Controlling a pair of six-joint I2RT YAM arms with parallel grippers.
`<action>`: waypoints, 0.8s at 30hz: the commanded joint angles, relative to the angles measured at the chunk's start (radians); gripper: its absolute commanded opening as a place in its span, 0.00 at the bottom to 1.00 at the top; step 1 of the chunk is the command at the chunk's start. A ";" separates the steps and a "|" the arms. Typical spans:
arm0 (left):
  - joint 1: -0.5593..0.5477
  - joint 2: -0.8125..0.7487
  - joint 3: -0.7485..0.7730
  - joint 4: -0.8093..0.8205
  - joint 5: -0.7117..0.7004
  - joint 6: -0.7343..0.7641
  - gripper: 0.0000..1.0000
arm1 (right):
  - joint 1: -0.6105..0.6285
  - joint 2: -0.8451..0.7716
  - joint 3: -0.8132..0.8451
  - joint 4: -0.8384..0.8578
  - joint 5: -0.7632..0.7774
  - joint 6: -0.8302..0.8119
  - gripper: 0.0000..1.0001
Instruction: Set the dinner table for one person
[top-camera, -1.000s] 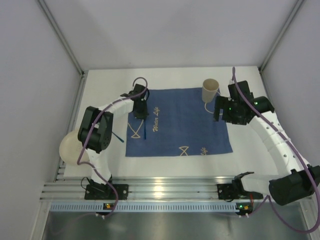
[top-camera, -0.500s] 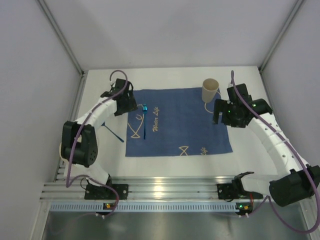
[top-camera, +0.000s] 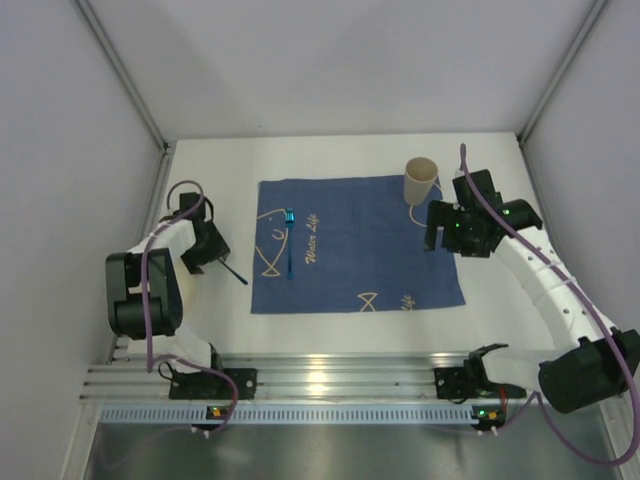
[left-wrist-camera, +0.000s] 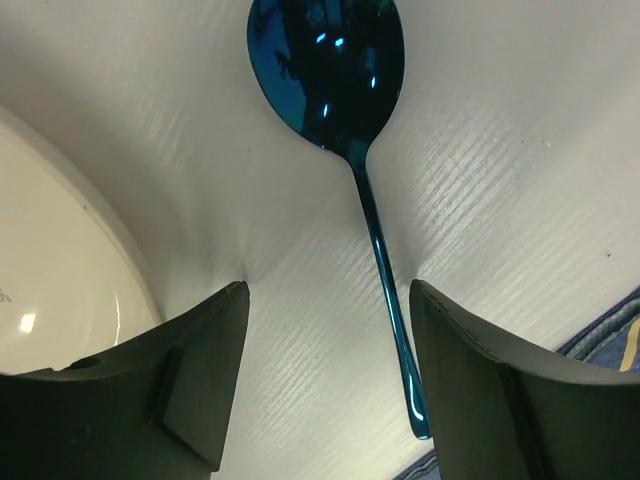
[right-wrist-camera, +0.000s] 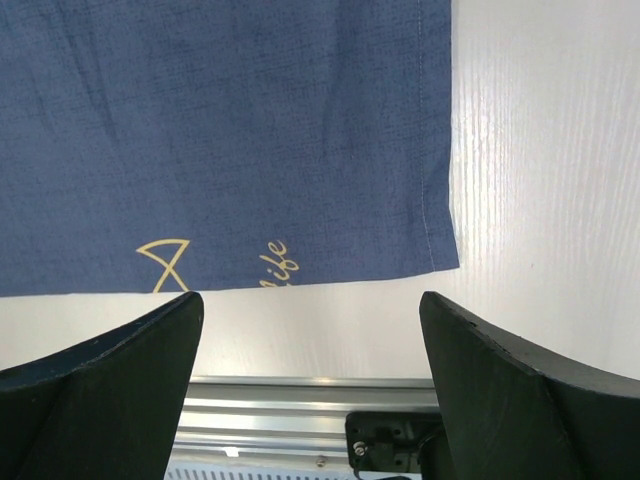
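Note:
The white dinner table (top-camera: 330, 320) carries a dark blue placemat (top-camera: 360, 250). A blue fork (top-camera: 290, 250) lies on the placemat's left part. A blue spoon (top-camera: 235, 272) lies on the table just left of the placemat. My left gripper (top-camera: 208, 252) is open and hangs low over the spoon. In the left wrist view the spoon's handle (left-wrist-camera: 385, 290) runs between the fingers, close to the right one, and the gripper (left-wrist-camera: 328, 300) holds nothing. My right gripper (top-camera: 438, 232) is open and empty above the placemat's right edge (right-wrist-camera: 440, 180). It also shows in the right wrist view (right-wrist-camera: 310, 300).
A beige cup (top-camera: 420, 180) stands upright at the placemat's far right corner, just behind my right gripper. A cream plate's rim (left-wrist-camera: 50, 280) lies left of the spoon; the left arm hides it from above. An aluminium rail (top-camera: 330, 380) edges the table's near side.
My left gripper has left the fork lying on the placemat and swung left and nearer, off the placemat, to hang over the spoon. The right arm has barely moved.

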 joint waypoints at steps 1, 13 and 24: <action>0.016 0.027 0.037 0.064 0.009 0.012 0.70 | 0.006 -0.005 0.013 0.005 0.001 -0.006 0.90; 0.037 0.166 0.064 0.089 -0.052 -0.019 0.39 | 0.006 0.027 0.043 -0.018 0.015 -0.016 0.90; 0.037 0.200 0.067 0.083 0.004 0.033 0.00 | 0.024 0.058 0.077 0.007 -0.065 -0.052 0.88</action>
